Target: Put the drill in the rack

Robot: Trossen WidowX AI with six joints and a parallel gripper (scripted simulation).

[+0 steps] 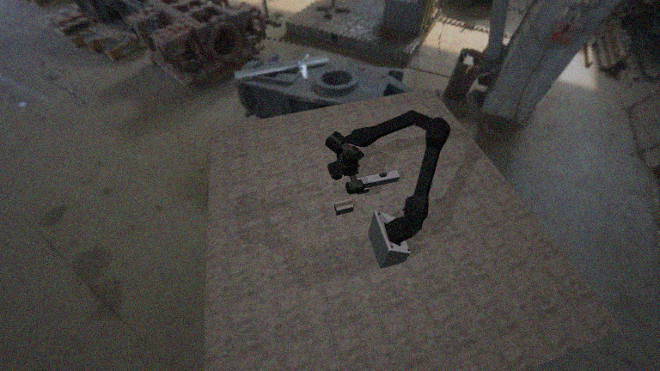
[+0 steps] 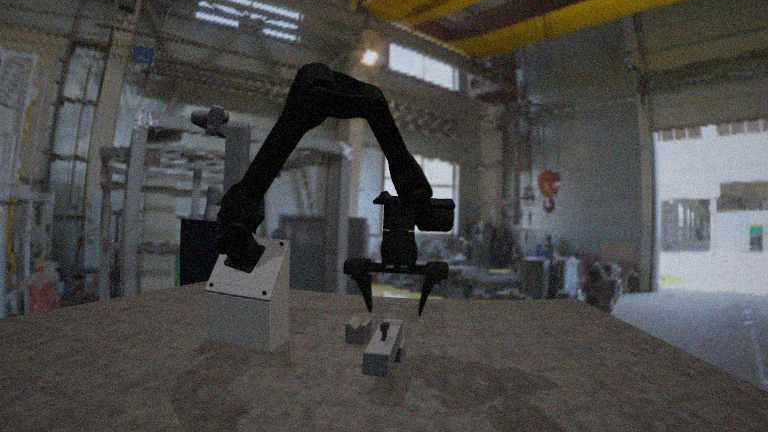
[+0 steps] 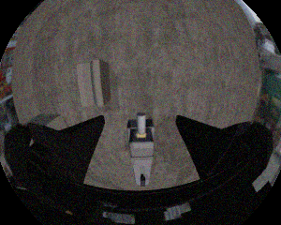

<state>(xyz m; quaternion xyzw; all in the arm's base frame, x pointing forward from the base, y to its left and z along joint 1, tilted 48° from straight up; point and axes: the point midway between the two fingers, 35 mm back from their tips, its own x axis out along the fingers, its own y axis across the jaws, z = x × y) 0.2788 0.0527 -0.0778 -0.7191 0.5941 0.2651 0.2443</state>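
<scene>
Exterior view: hand (image 2: 394,312) spread wide, pinching nothing, pointed black fingertips (image 2: 367,297) above the grey rectangular block (image 2: 382,352) with the dark key (image 2: 384,328) on top. Drill (image 3: 140,127) pokes from the block's end mid-counter (image 2: 566,382). Small notched rack (image 2: 357,328) just beside, apart.

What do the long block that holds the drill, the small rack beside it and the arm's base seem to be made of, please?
Long block: probably matte grey metal or hard plastic, plain with sharp edges. Rack: similar dull grey, notched on top; the material is unclear. Arm's base: pale, smooth panels with dark fastener dots at the corners, suggesting painted or brushed metal. The open gripper looks like matte black plastic.
</scene>
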